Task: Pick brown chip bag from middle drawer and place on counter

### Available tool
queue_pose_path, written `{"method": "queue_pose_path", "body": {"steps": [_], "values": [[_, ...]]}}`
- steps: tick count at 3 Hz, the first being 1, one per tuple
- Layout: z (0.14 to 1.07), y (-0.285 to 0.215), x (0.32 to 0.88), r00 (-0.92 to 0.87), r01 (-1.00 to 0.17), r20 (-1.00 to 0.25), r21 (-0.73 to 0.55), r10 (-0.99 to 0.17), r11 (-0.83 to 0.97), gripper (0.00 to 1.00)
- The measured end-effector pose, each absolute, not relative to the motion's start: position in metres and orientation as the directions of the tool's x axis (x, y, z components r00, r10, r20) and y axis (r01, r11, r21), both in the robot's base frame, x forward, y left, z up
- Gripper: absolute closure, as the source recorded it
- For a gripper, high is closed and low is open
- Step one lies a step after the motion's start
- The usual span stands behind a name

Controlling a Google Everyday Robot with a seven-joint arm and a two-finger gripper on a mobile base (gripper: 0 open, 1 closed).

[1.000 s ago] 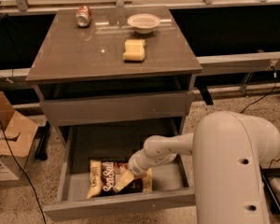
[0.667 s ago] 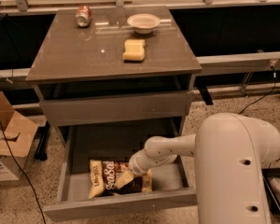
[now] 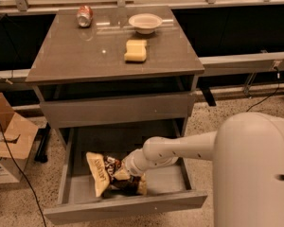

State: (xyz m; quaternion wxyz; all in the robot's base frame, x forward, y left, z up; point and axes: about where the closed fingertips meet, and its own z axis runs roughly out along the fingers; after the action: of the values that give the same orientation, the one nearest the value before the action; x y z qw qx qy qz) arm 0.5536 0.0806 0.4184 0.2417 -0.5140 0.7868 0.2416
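the middle drawer (image 3: 128,211) is seen pulled fully out at the bottom of the cabinet, its grey floor and sides exposed. the brown chip bag (image 3: 103,173) is found inside it, toward the front and a little left of centre, propped at a tilt with its tan lettered side turned to the left and its dark side partly covered. the gripper (image 3: 125,172) is reached down into the drawer at the end of the white arm (image 3: 180,148), which is extended from the right, and it is set right against the bag's right half; whether it is apart or clamped on the bag cannot be told, since its tip is hidden by the wrist and the bag. a second grey drawer front (image 3: 113,109) is seen closed just above the open drawer. on the counter (image 3: 75,60) a pale yellow sponge (image 3: 135,50) is laid near the middle, a white bowl (image 3: 145,21) is placed behind it, and a soda can (image 3: 84,16) is laid on its side at the back left, well apart from both. a cardboard box (image 3: 12,141) is seen on the floor to the left of the cabinet.
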Motion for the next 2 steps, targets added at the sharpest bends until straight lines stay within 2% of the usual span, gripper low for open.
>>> {"method": "queue_pose_path", "body": {"steps": [1,2], "values": [[0.448,0.085,0.553,-0.313,-0.934,-0.675,0.09,-0.669,0.346,0.96],[0.479,0.09,0.547,-0.289,-0.941,-0.754,0.111,-0.59,0.318,1.0]]}}
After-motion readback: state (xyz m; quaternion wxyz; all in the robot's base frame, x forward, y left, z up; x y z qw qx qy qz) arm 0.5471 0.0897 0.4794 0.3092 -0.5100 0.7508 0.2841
